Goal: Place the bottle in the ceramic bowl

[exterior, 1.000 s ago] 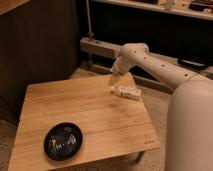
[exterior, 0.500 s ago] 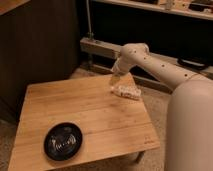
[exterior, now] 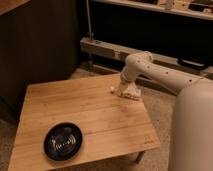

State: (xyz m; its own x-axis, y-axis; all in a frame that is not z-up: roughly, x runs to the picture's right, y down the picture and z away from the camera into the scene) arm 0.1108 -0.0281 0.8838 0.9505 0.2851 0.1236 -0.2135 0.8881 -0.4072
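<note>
Change: the gripper has come down a little toward the bottle. Your white robot gripper (exterior: pixel 129 90) is moving lower near the far edge of the light wooden table (exterior: pixel 95 112).
Meaning: I'd guess you're still at the pickup, with no carry started.
Grip: can't tell whether it's holding anything.
Bottle: the small translucent white-capped plastic bottle (exterior: pixel 115 90) is right at the gripper and pokes out on its bowl-facing side.
Bowl: the round glossy black ceramic bowl (exterior: pixel 63 141) is well apart from the gripper, diagonally across the table.
Count: one bottle, one bowl, one gripper.
</note>
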